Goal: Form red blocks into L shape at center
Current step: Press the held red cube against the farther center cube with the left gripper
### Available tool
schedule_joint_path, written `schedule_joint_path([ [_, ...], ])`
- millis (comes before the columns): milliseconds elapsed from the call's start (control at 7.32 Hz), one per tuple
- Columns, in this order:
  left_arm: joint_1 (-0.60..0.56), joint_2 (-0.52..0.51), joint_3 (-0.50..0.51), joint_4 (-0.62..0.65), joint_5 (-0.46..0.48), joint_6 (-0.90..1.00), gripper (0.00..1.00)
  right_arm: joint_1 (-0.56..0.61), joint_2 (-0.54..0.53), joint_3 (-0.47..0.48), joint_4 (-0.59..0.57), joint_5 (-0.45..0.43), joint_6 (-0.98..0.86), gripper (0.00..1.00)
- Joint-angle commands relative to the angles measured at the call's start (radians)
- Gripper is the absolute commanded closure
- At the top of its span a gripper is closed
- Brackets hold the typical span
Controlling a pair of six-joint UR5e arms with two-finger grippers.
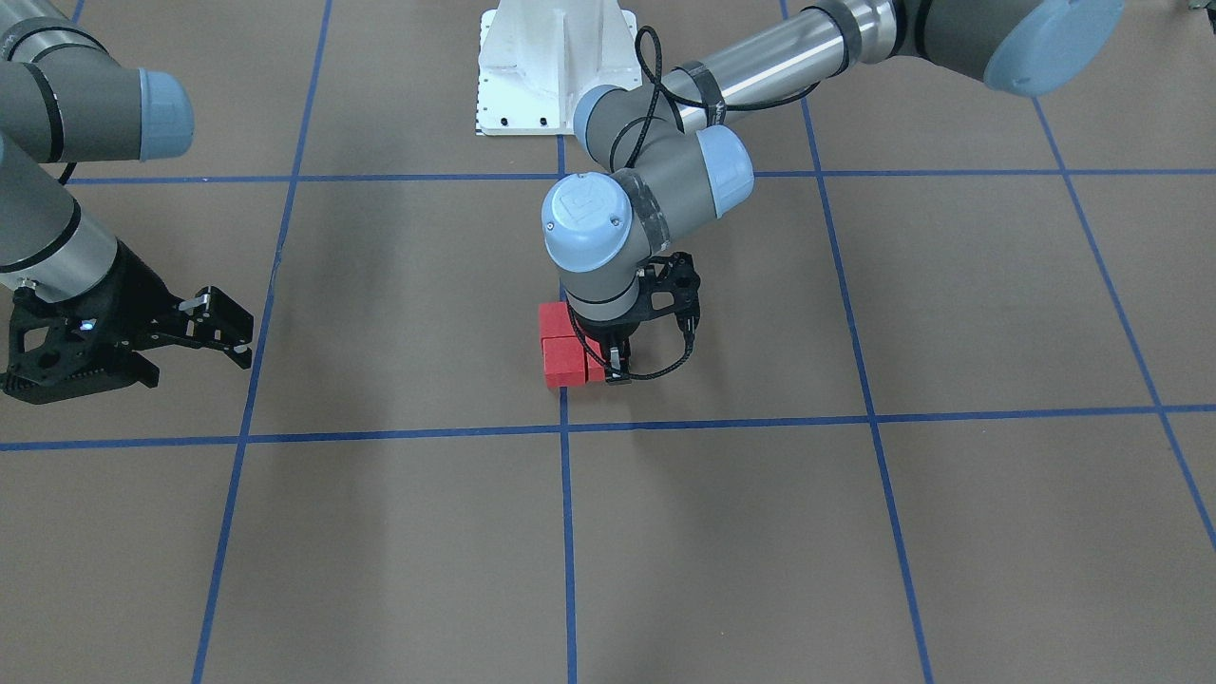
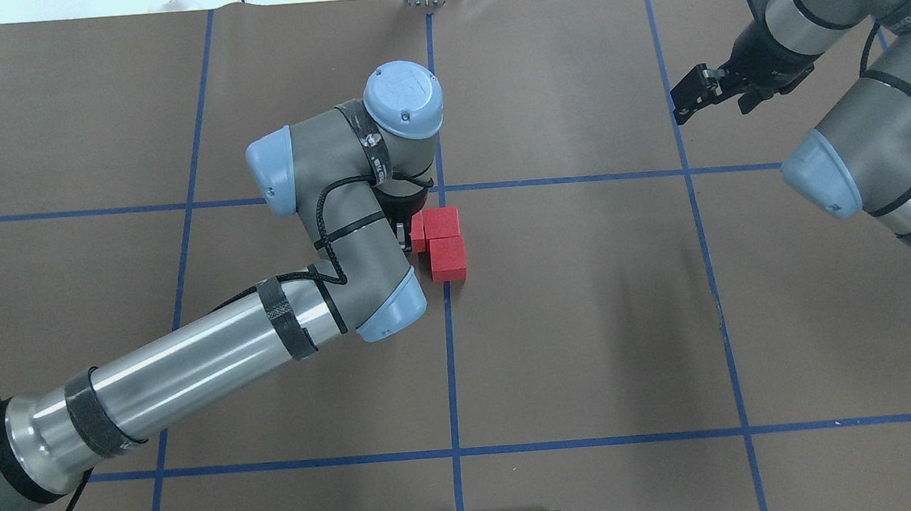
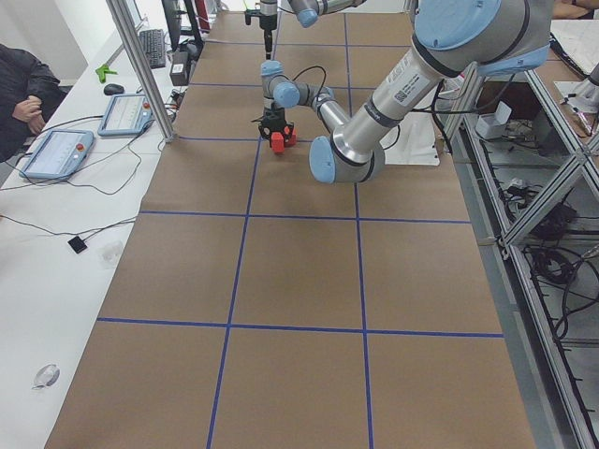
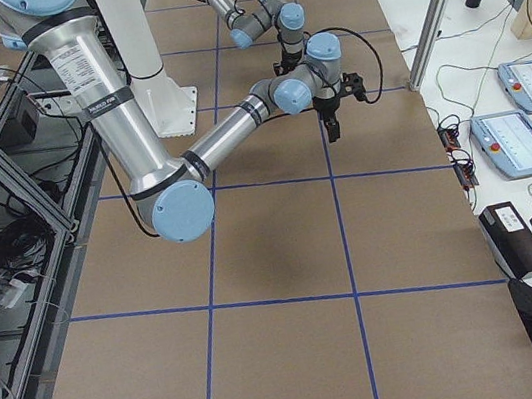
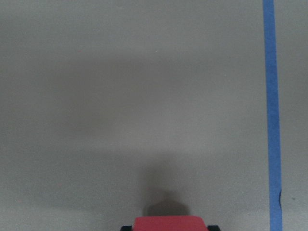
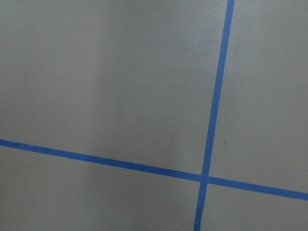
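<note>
Now left black two-finger gripper (image 1: 616, 369) clamped on small matte red cube (image 5: 168, 224) mid-frame; seat flush against two neighbouring red cubes (image 2: 448, 258) before release; right gripper (image 1: 199, 353): fingers apart.

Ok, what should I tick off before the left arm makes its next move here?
1. Third block sits between the left gripper fingers, looks clamped: ok.
2. Third block flush against the far block: cannot tell, the seam is hidden.
3. Far block and near block touch in a straight line: ok.
4. Those two lie on the centre tape line: ok.
5. Third block resting on the table: cannot tell.
6. Right gripper open and well away from the blocks: ok.
</note>
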Motion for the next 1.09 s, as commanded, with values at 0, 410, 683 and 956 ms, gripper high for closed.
schedule_joint_path([
  [0,0.004,0.000,0.000,-0.002,0.000,0.000,1.00,0.000,-0.001,0.000,0.000,0.000,0.000,0.01],
  [410,0.011,0.000,0.000,-0.004,0.000,0.007,1.00,0.000,-0.001,0.000,0.000,0.000,0.001,0.01],
  [683,0.011,0.000,0.002,-0.014,0.000,0.005,1.00,-0.002,-0.001,0.000,0.000,0.000,0.001,0.01],
  [956,0.011,0.000,0.002,-0.014,0.000,0.005,1.00,-0.002,-0.001,0.001,0.000,0.000,0.000,0.01],
])
